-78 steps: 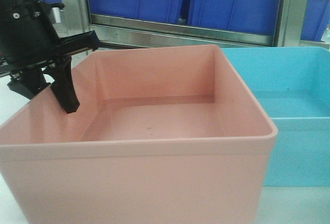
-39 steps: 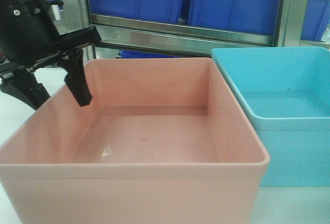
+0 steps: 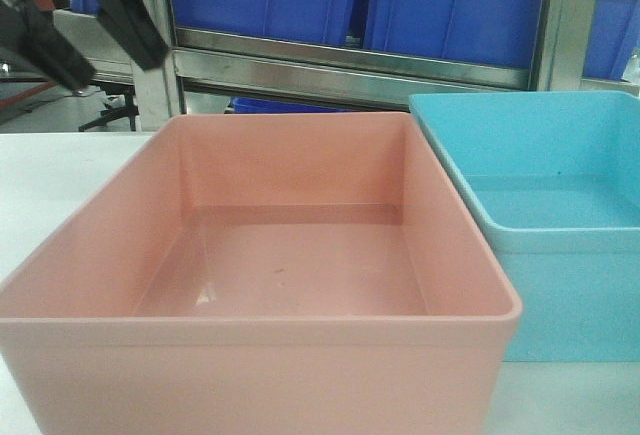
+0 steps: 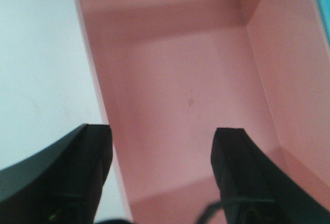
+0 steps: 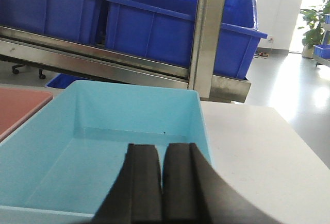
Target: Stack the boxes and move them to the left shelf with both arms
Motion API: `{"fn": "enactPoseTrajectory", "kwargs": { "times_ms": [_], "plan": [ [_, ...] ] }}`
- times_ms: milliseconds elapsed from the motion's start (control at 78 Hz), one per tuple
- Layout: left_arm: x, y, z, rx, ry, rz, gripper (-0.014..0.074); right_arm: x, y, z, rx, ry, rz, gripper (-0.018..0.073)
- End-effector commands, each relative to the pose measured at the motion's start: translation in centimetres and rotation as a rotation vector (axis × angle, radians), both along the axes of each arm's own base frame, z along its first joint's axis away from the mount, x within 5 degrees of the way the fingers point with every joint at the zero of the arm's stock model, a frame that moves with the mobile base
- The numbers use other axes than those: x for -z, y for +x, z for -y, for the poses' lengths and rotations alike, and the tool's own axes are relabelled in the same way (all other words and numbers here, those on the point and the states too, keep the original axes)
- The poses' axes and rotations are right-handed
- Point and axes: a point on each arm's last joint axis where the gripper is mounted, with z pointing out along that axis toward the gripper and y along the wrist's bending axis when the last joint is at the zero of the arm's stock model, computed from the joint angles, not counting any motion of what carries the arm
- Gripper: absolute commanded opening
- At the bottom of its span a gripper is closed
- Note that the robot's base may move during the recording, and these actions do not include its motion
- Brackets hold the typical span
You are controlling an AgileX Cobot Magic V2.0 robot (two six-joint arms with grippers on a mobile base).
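Salmon pink open-top plastic bin (image 3: 250, 375) fills the lower left and middle of my front view. It sits flat on the white tabletop (image 3: 60, 175) and it's empty. The black left gripper (image 3: 113, 67) is in the upper left corner of that frame, clear above the bin's back-left corner and not touching it. On the left wrist cam the left gripper (image 4: 163, 133) has its jaws wide apart with nothing between them. One finger (image 4: 77, 172) is at lower left over bare table. The other (image 4: 247, 177) is at lower right over the pink floor, so the bin's left wall runs up the frame between them.

Just right of the pink one is the light sky blue open-top plastic bin (image 3: 570, 295), also empty. The rims look touching or nearly so; I can't call it. Across the top of the frame there's a stainless-steel rack bar (image 3: 350, 65) with big dark blue plastic bins (image 3: 450, 10) on it.

On the right wrist cam the black right gripper (image 5: 162, 149) is at bottom centre with its jaws pressed together on nothing. It's in front of the blue bin's (image 5: 103, 110) near end, and I can't tell if it's touching. A sliver of pink (image 5: 20, 105) shows at the left edge, and bare white table (image 5: 247, 147) on the right.
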Motion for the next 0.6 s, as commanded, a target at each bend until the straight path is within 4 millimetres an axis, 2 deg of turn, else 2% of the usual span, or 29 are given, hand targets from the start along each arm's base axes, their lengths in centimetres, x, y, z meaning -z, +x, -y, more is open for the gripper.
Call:
{"fn": "enactPoseTrajectory", "kwargs": {
  "times_ms": [0,218,487,590],
  "plan": [
    [-3.1,-1.3,-0.7,-0.007,-0.036,0.249,0.0336,-1.7,-0.4,-0.1,-0.007,-0.012,0.136,0.0049],
    [-4.2,-4.8,-3.2,-0.124,-0.088,0.533,0.0335,-1.7,-0.4,-0.1,-0.007,-0.012,0.136,0.0049],
    [-4.1,-9.6,-6.9,-0.268,-0.125,0.759,0.0335,-1.7,-0.4,-0.1,-0.007,-0.012,0.136,0.0049],
    [-3.9,-12.1,-8.2,-0.305,-0.137,0.821,0.0335,-1.7,-0.4,-0.1,-0.007,-0.012,0.136,0.0049]
  ]
}}
